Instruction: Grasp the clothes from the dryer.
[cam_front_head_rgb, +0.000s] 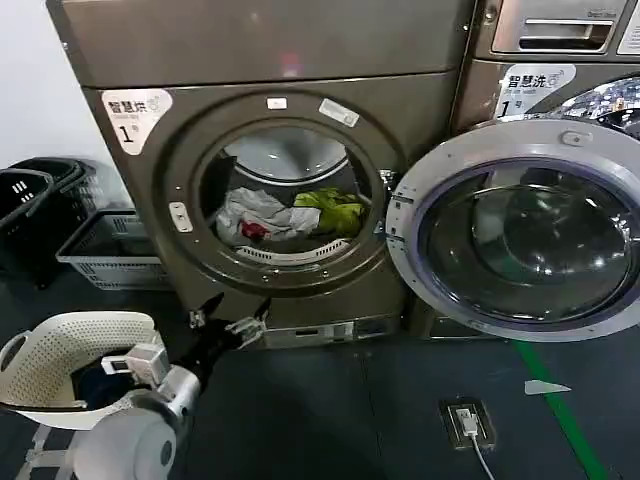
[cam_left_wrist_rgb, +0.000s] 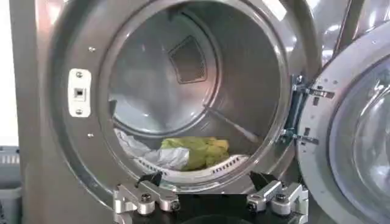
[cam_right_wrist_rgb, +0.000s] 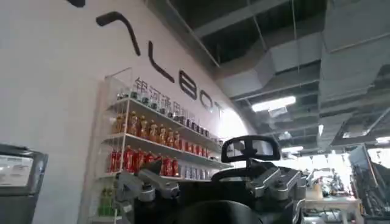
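Jaws spread, empty: left gripper (cam_front_head_rgb: 232, 318) below open dryer (cam_front_head_rgb: 130, 200) porthole. Clothes (cam_front_head_rgb: 290, 214) in drum, ungrasped. Reach-in, closure, extraction pending. Right gripper (cam_right_wrist_rgb: 210, 182) parked, jaws apart.

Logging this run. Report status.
Left gripper open, low before the dryer. Right gripper parked, aimed away. Clothes in drum, untouched. Door swung open; path clear.

A white perforated basket (cam_front_head_rgb: 75, 350) sat on the dark floor (cam_front_head_rgb: 330, 420), black and grey baskets (cam_front_head_rgb: 60, 225) stood against the wall, and a shelf of bottles (cam_right_wrist_rgb: 155, 152) (mostly red) lined a white wall.
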